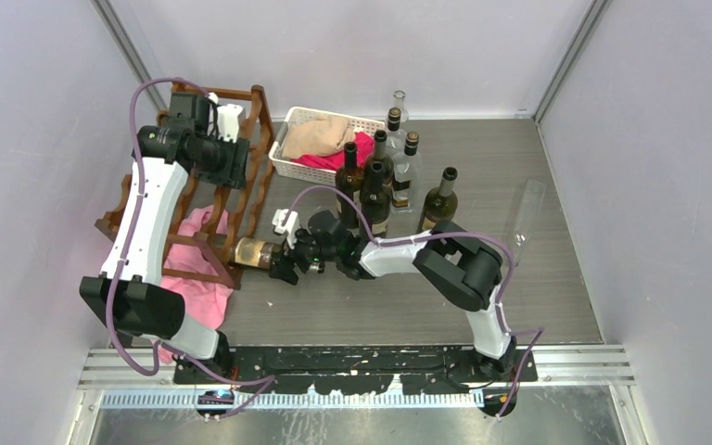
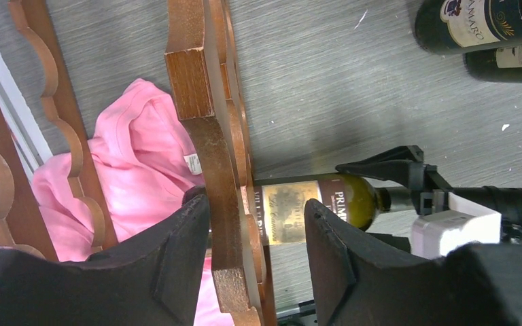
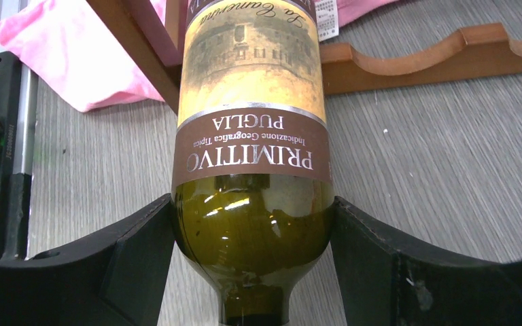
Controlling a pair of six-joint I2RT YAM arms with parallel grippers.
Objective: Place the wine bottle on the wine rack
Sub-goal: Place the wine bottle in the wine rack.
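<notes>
Grey wood-grain tabletop between lilac walls. Reddish-brown wooden wine rack, with scalloped rails, stands at left. Green glass wine bottle, paper-labelled, lies horizontal with its base among the rack's lower rails. Right gripper clamps its rounded shoulder. Left gripper has its black jaws apart, astride a rail.

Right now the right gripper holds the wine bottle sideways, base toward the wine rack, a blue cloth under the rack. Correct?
No: the cloth is pink; the left wrist view shows it. The right gripper does hold the wine bottle sideways, base toward the wine rack.
</notes>
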